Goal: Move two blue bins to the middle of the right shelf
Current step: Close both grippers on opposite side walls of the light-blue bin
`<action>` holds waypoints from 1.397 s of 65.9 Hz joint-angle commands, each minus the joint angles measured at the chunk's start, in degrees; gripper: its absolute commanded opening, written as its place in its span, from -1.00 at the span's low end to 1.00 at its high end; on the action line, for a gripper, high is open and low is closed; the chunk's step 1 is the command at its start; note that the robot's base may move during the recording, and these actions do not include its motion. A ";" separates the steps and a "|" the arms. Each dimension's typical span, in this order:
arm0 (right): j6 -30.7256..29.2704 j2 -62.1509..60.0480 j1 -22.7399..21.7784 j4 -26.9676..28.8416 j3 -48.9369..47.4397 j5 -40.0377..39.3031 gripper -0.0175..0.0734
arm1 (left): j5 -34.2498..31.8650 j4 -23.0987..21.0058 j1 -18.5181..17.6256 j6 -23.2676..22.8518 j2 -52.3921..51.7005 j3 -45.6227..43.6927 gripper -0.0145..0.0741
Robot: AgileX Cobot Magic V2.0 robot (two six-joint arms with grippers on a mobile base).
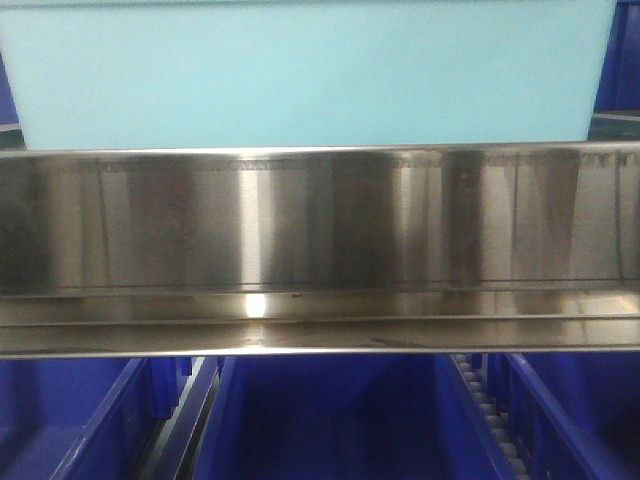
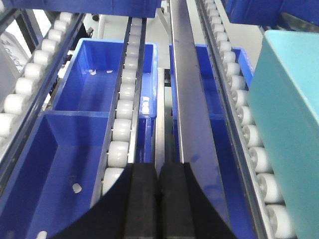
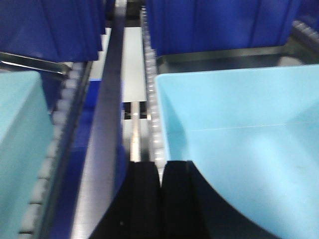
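left pincer (image 2: 159, 199): fingers pressed together, holding nothing, over the rollers (image 2: 123, 114) and a steel guide (image 2: 192, 124).
right pincer (image 3: 160, 199): also pressed together and empty, above the gap between two pale bins (image 3: 239, 124).
blue bins (image 2: 79, 79): in the left wrist view, side by side on the shelf level under the roller tracks, open tops up, the left one split by a cross wall. the front view shows more below the steel rail (image 1: 320, 220). the right wrist view shows others at the far end of the tracks.
pale bins: one on the rollers above the rail in the front view. in the right wrist view, one on each side of the guide.
which to move: probably the dark blue ones, but i cannot tell for sure.
how they handle: stiff moulded plastic. those seen from above look nearly empty, so likely light. the walls are smooth and may slip, and a bin on rollers will run freely once nudged.
where to hold: the top rim of a wall, one pincer on each side, jaws spread first.
risk: those under the tracks are half covered by rollers, so reach is tight.
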 commanded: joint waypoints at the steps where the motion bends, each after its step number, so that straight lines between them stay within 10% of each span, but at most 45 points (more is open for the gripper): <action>1: -0.16 0.82 -0.26 2.22 -0.54 -1.70 -0.98 | -3.06 -3.53 0.21 -0.36 1.52 -0.50 -0.92; 17: -0.16 3.61 0.68 2.21 -2.06 2.24 -0.97 | -0.61 -8.84 -0.22 -0.36 5.27 -2.80 -0.92; 25: 3.14 8.01 4.29 -0.59 -5.34 7.82 -0.91 | 2.47 -7.76 -6.07 -0.36 8.96 -9.85 -0.92; 43: 19.11 17.29 15.93 -13.83 -14.12 15.08 -0.91 | 10.86 11.29 -20.75 -20.15 20.62 -24.20 -0.92; 72: 20.80 34.85 24.25 -11.58 -32.94 20.22 -0.90 | 18.55 15.65 -24.20 -20.28 31.03 -34.37 -0.86; 92: 20.80 41.01 24.25 -6.92 -36.09 21.23 -0.01 | 18.91 16.52 -21.91 -26.10 31.83 -34.37 -0.02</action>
